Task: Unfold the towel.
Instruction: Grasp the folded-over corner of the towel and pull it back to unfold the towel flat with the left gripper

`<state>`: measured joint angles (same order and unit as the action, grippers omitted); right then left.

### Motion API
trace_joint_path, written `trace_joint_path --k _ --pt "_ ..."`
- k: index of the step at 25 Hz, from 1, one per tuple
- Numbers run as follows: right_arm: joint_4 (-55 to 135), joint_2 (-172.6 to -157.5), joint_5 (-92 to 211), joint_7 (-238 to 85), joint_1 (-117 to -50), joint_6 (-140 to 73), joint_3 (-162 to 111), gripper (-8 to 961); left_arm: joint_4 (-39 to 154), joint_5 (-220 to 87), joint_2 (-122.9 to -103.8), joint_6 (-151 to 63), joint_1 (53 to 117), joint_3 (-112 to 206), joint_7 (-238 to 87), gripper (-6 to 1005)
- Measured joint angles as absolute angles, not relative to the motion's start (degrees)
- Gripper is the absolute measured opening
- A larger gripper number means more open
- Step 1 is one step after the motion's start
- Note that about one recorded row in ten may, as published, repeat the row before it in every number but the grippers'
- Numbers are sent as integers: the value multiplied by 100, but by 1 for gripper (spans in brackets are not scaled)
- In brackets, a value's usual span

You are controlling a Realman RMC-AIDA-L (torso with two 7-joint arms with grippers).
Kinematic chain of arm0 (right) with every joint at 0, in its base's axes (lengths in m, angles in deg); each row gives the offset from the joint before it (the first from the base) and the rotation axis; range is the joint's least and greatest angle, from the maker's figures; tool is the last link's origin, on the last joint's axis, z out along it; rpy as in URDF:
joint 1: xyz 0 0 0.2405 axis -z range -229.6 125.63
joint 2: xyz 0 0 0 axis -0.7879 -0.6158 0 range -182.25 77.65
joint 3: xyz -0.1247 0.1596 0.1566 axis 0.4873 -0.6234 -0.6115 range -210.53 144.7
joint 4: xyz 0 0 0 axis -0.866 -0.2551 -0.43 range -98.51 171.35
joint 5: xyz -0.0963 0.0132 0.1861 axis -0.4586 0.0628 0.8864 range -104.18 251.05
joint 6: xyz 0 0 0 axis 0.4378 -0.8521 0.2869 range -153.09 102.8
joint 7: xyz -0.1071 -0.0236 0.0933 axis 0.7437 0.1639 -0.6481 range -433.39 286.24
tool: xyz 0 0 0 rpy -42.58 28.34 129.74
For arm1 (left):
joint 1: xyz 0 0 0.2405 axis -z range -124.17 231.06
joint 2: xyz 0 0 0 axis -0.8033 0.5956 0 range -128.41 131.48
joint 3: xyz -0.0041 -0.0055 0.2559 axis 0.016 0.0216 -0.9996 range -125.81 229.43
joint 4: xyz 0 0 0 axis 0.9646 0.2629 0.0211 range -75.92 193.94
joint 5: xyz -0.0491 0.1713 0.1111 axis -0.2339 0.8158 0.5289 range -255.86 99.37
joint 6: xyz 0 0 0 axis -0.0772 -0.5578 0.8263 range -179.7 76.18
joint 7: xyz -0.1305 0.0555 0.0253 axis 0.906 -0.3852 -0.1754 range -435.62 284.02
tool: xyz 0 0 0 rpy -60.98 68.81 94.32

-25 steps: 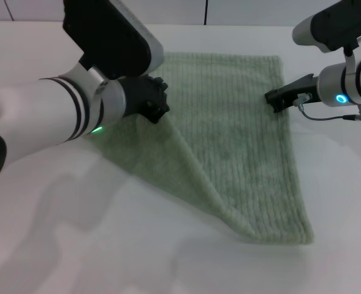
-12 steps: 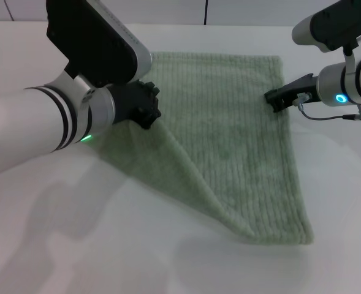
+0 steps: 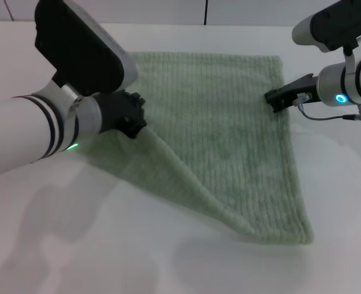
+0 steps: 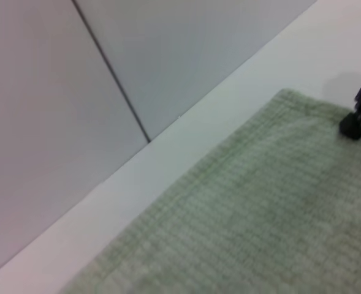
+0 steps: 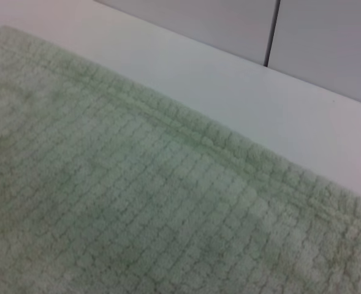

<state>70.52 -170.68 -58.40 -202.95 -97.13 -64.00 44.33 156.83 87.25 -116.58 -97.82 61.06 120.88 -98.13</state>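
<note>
The pale green ribbed towel [image 3: 229, 147] lies on the white table, partly spread. A raised fold runs diagonally from my left gripper to the near corner. My left gripper [image 3: 131, 122] is at the towel's left side, shut on a lifted layer of the cloth. My right gripper [image 3: 277, 98] sits at the towel's right hem near the far corner, its dark fingers together on the edge. In the left wrist view the towel [image 4: 260, 220] fills the lower part, and the right gripper's tip [image 4: 359, 119] stands on it. The right wrist view shows the towel and its hem [image 5: 186, 131], with the table and wall behind.
The white table [image 3: 106, 245] stretches around the towel on all sides. A pale panelled wall [image 4: 76, 92] rises just behind the table's far edge. A thin cable [image 3: 327, 116] hangs under the right wrist.
My left gripper has moved to the left with the towel layer, drawing the fold open and widening the cloth. The right arm has stayed where it was.
</note>
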Motion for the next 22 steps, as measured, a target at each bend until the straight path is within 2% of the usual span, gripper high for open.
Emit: trace_joint_path --k 9,22 --pt "7052 -17069 -5851 -20296 -9707 -6399 4434 0 15845 8725 -11653 -9856 5780 12214 -9944 92" --pt "7052 -17069 -5974 -20381 -9713 -6399 4416 0 15899 8725 -11659 -9879 5629 12203 -9971 98"
